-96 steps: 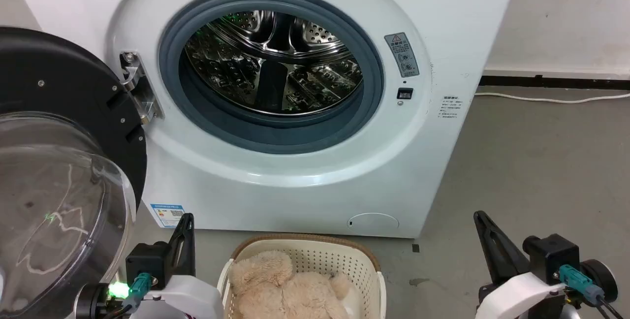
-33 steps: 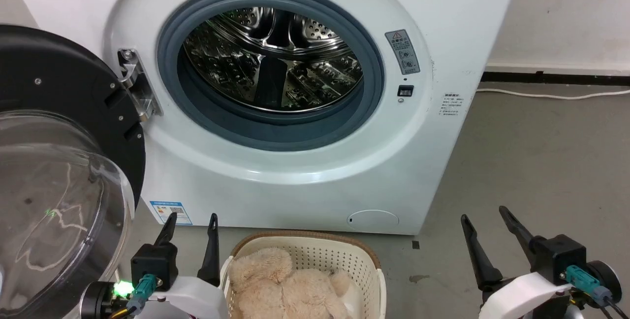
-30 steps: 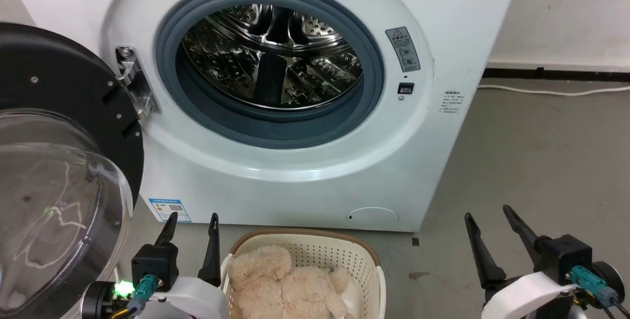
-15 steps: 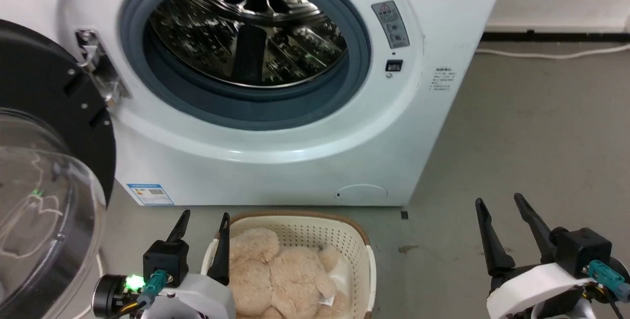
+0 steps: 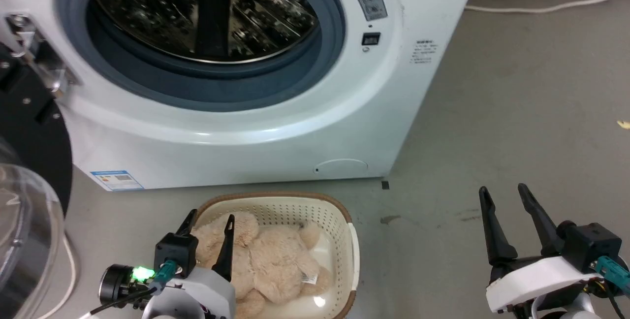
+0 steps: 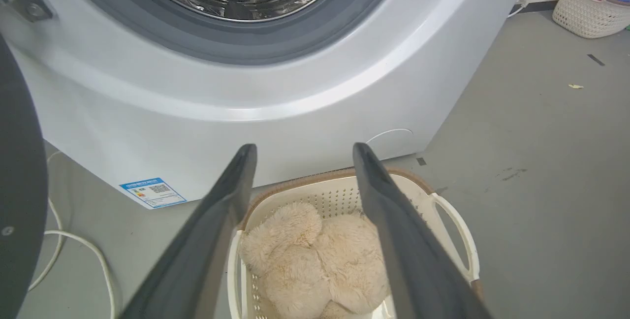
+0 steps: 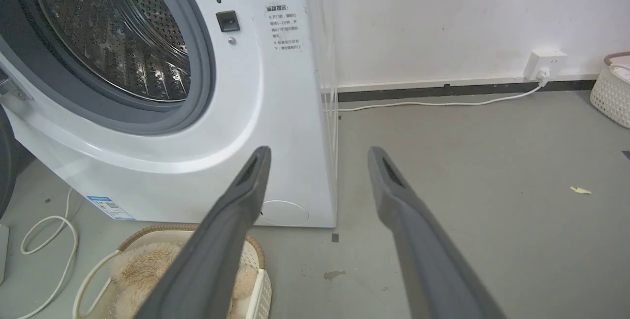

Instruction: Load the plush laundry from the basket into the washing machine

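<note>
The plush laundry [image 5: 275, 265], a fluffy cream teddy, lies curled up inside the basket [image 5: 275, 200]. I cannot find its face. Its bottom part is cut off by the edge of the head view, and its left side is hidden behind the robot's arm. A small white tag [image 5: 309, 278] peeks out on its right side.

The basket sits on the grey floor [image 5: 492, 112], just in front of the washing machine [image 5: 295, 127]. The near end of the basket is cut off too.

The left end effector [image 5: 210, 215] hangs over the left side of the basket. Its two dark fingers are spread apart and nothing is between them. I cannot tell if they touch the teddy's fur. The right end effector [image 5: 502, 189] is well away to the right, over bare floor. Its fingers are spread too and it carries nothing.

The washing machine stands open. I can see the grey-blue door ring [image 5: 221, 87] and the shiny drum [image 5: 206, 14], but their tops are cut off. The door [image 5: 29, 132] swings out on the left, and only a slice of it shows. A blue sticker [image 5: 117, 179] sits low on the machine; its print is too small to read.

A white cord [image 5: 536, 9] runs along the floor by the wall. In the left wrist view, another basket [image 6: 590, 9] stands far off in the corner, partly cut off.
</note>
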Controlling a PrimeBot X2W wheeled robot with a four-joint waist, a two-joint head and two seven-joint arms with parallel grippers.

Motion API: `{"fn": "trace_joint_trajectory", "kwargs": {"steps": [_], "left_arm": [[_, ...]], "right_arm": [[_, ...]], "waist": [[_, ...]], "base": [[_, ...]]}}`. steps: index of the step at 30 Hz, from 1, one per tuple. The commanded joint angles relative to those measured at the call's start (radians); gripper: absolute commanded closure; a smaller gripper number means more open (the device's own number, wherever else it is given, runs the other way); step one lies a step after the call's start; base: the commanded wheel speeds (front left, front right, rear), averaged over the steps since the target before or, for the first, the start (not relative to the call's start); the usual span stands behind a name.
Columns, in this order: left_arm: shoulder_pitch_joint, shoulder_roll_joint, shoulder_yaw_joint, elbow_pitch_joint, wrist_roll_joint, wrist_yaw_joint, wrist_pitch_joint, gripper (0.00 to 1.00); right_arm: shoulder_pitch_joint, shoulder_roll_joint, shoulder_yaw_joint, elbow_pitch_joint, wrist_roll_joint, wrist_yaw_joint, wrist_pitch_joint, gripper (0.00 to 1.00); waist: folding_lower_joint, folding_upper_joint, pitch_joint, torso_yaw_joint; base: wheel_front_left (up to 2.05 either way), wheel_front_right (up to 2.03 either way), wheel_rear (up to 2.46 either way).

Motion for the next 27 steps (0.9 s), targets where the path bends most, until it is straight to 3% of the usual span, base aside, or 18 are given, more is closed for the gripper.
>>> {"fn": "trace_joint_trajectory", "kwargs": {"steps": [1,14,20,27], "left_arm": [[-0.026,0.01,-0.01,0.03,-0.006,-0.006,-0.011,0.0],[-0.114,0.06,-0.099,0.241,-0.097,-0.02,-0.03,0.0],[-0.159,0.069,-0.198,0.317,-0.189,-0.029,-0.016,0.0],[-0.212,0.145,-0.324,0.361,-0.277,-0.037,0.012,0.0]], "right_arm": [[-0.021,-0.001,0.0,0.002,0.015,0.0,-0.013,0.0],[-0.047,-0.001,0.031,0.002,0.04,0.0,-0.04,0.0],[-0.063,-0.001,0.046,0.003,0.063,0.0,-0.056,0.0],[-0.08,-0.001,0.056,-0.001,0.09,0.0,-0.071,0.0]], "waist": [[-0.0001,0.0,0.018,-0.013],[-0.0001,0.0,0.112,-0.059],[-0.0001,0.0,0.171,-0.09],[-0.0001,0.0,0.233,-0.116]], "base": [[0.0,0.0,0.0],[0.0,0.0,0.0],[0.0,0.0,0.0],[0.0,0.0,0.0]]}}
